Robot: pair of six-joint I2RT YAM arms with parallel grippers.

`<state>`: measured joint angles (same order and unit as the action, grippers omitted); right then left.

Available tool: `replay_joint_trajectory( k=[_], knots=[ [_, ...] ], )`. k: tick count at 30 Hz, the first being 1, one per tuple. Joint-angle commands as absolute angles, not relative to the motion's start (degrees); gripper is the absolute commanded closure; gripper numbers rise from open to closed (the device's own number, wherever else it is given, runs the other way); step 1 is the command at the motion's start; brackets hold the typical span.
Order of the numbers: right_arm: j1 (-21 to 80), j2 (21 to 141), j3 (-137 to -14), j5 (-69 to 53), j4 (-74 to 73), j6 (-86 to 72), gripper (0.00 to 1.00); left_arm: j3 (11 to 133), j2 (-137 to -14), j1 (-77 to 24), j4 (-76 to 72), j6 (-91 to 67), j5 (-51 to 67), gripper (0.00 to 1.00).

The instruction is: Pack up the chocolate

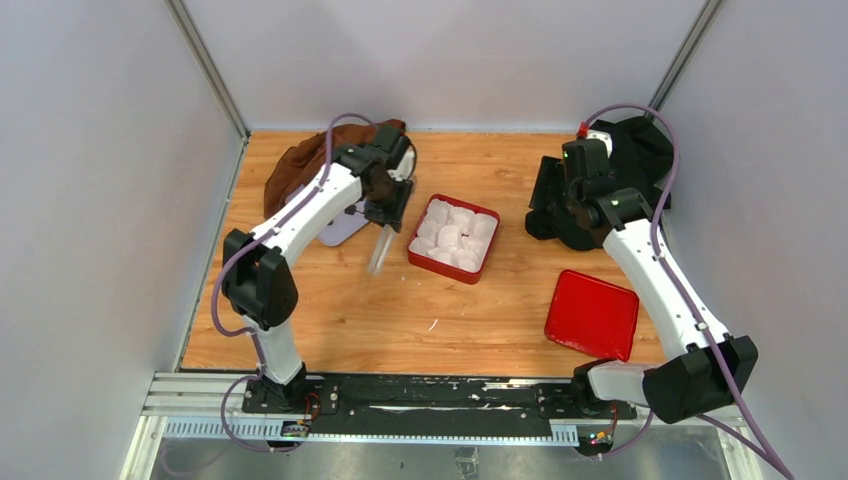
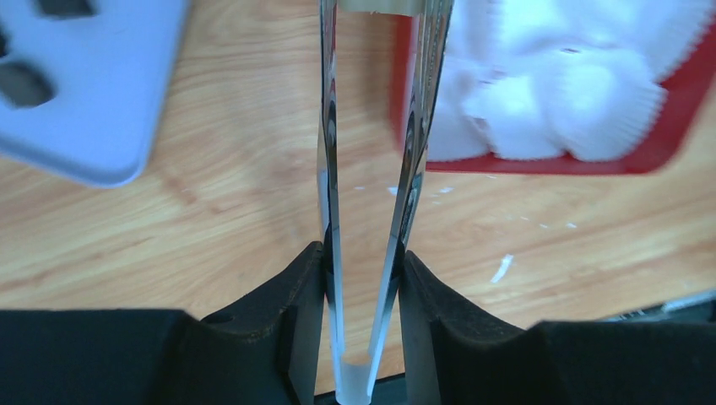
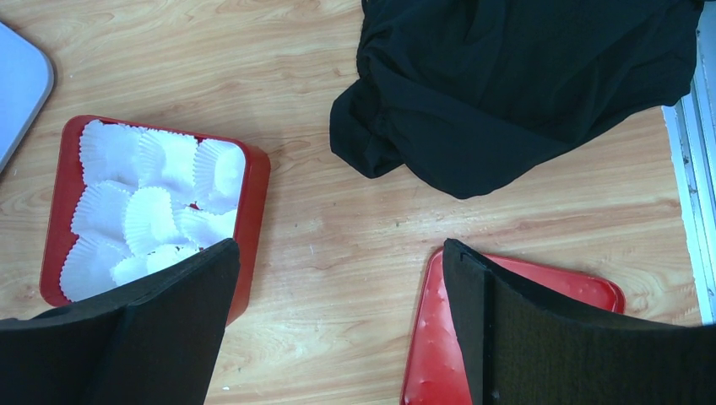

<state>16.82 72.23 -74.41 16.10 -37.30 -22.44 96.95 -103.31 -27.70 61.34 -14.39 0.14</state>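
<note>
The left gripper (image 2: 363,261) is clamping clear tweezers (image 2: 329,169) over the table between the pale tray (image 2: 101,110) and the red box (image 3: 253,186) of paper cups (image 3: 152,211). The chocolate (image 2: 21,83) is sitting in the tray (dark, blurred). The right gripper (image 3: 338,278) is hovering wide open, empty.

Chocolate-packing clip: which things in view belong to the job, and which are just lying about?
Belong to the job:
red box with white paper cups in it; red lid; clear tweezers, clamped in the left gripper; pale tray with dark pieces in it, probably the chocolate.

Just lying about:
brown cloth; black cloth.
</note>
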Motion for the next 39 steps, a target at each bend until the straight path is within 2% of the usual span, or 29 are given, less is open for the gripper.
replay_joint_trajectory(
  k=[1,9,20,39],
  knots=[
    [16.4,70.0,-73.0,17.4,-38.5,-23.2,0.07,100.3,-106.9,-32.9,62.2,-13.8,3.2,0.89],
    [16.5,68.4,-72.4,17.9,-39.5,-22.6,0.07,106.3,-113.5,-37.0,62.6,-14.2,3.0,0.89],
    [16.4,66.9,-71.9,18.1,-40.1,-22.3,0.07,112.5,-121.1,-37.3,64.2,-16.1,3.0,0.87],
    [16.4,63.6,-69.1,20.3,-40.9,-22.8,0.06,112.0,-124.7,-37.3,64.8,-19.9,-3.7,0.83]
  ],
)
